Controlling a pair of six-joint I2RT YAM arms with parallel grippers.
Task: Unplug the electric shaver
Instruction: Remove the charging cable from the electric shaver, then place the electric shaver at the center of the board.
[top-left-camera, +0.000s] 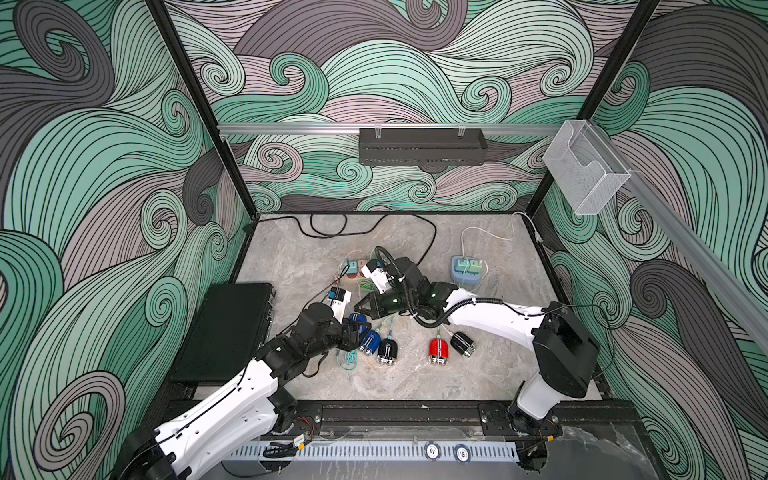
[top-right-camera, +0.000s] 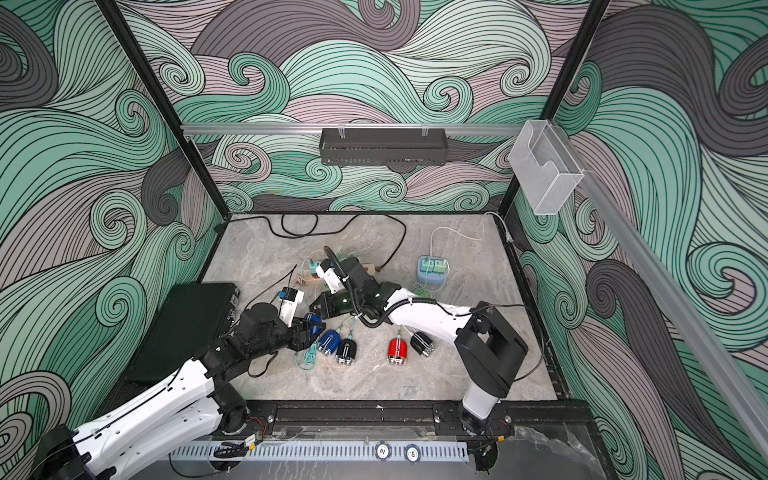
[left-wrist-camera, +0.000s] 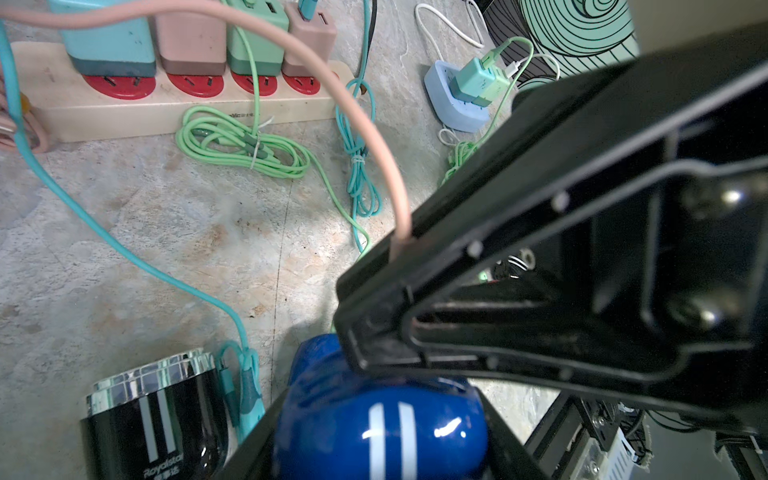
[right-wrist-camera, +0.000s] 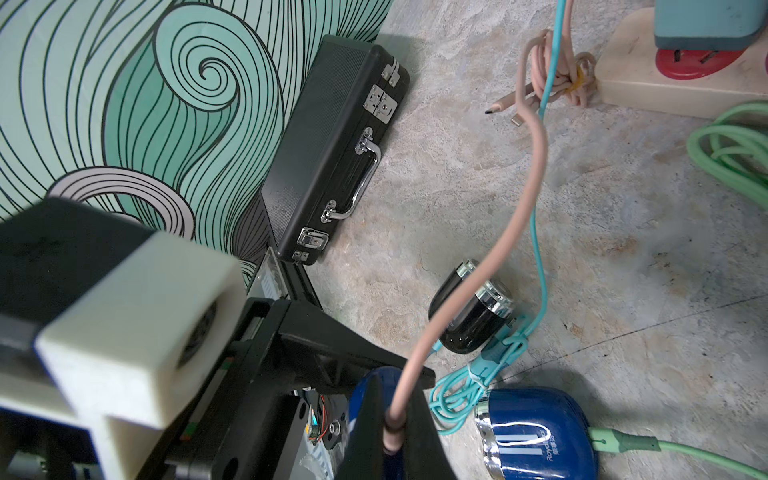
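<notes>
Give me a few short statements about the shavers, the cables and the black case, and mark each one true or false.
1. The left gripper holds a glossy blue electric shaver. True.
2. The right gripper is open and empty. False: it is shut on the pink rubber cable.
3. The black hard case with metal latches lies with its lid open. False: the lid is closed.
4. The shiny red electric shaver lies on the grey stone-patterned table. True.

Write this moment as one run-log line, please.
left gripper: holds blue shaver | right gripper: pinches pink cable at shaver | unplugged: cannot tell
</notes>
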